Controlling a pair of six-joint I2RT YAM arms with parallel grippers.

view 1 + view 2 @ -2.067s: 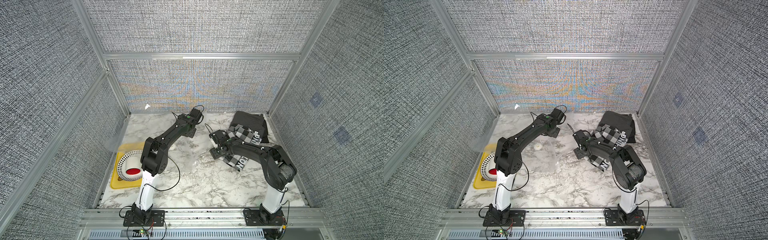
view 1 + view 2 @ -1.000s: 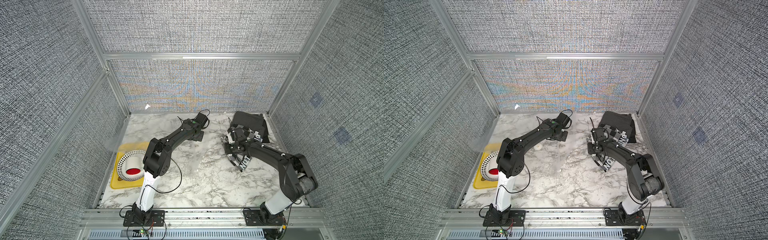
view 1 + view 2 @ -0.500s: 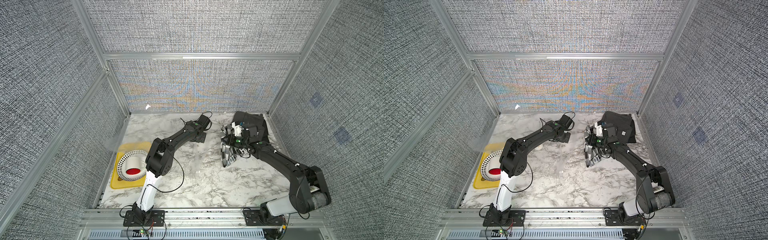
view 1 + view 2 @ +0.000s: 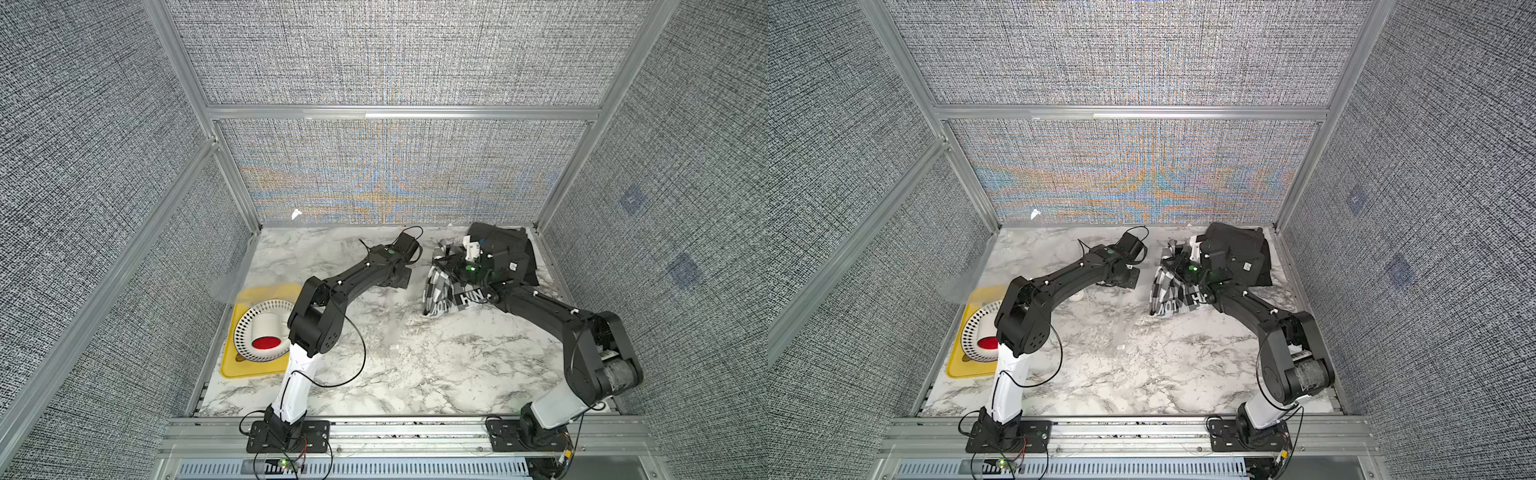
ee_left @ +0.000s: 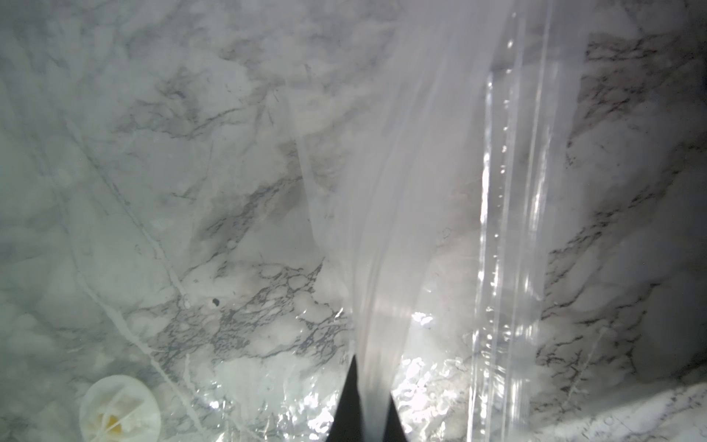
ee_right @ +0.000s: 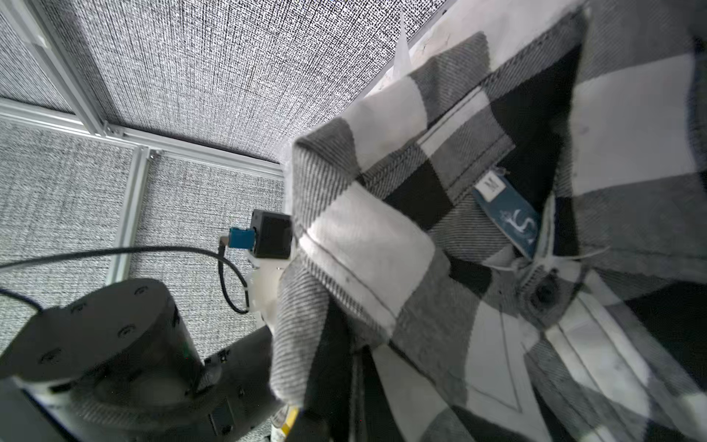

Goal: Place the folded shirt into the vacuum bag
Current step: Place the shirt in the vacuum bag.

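Right wrist view: folded shirt (image 6: 497,237) gripped, vacuum bag (image 5: 382,191) pinched

Checked cloth hangs from the right gripper (image 4: 446,261), clamped on it, lower edge on the marble table (image 4: 436,374). Just beside, the left gripper (image 5: 369,382) is closed on 1 raised fold of clear plastic, near its white valve (image 5: 119,409).

Materials and finishes
Vacuum bag (image 5: 386,199): clear glossy plastic film. Shirt (image 6: 367,245): matt woven check cloth. Desk (image 4: 436,365): smooth marble-look top.

The clear crinkly plastic vacuum bag (image 4: 365,316) barely shows in both top views. The left wrist view's edge clips its round white valve (image 5: 119,409).
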